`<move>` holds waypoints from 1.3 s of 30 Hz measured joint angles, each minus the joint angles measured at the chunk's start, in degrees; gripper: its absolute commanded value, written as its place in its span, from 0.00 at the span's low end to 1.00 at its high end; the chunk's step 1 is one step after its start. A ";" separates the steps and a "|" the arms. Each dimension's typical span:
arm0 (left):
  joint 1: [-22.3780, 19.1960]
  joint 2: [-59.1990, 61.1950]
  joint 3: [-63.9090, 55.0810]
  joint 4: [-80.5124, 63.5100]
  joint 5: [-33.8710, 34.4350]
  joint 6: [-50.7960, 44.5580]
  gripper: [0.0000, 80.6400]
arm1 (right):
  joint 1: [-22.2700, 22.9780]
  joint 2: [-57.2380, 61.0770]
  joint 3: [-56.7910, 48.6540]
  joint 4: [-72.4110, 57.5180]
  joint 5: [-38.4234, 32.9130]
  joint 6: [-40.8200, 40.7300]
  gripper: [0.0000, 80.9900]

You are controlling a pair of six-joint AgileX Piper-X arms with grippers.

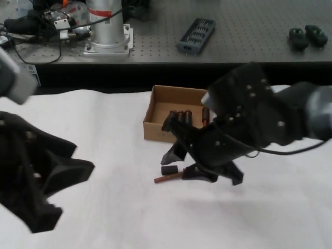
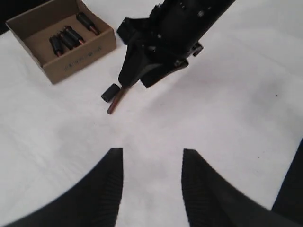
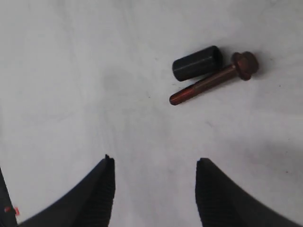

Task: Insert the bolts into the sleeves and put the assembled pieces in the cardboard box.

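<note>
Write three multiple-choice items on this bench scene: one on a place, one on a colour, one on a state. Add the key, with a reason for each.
1. Where does the loose sleeve lie?
A. Inside the cardboard box
B. On the white cloth, beside the bolt
C. Between shut jaws

2. What colour is the loose bolt?
A. Silver
B. Blue
C. Reddish-brown

3. How does the right gripper stand?
A. Jaws open, holding nothing
B. Jaws shut on the bolt
C. Jaws shut on the sleeve

Key:
1 B: the right wrist view shows the sleeve lying on the cloth next to the bolt.
2 C: the bolt's shank and head are reddish-brown against the cloth.
3 A: bare cloth shows between the parted jaws, with bolt and sleeve lying apart from them.
</note>
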 measured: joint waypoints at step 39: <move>0.00 -10.02 0.00 2.20 -0.45 -2.61 0.37 | -2.69 10.92 -4.32 -2.61 1.75 19.42 0.41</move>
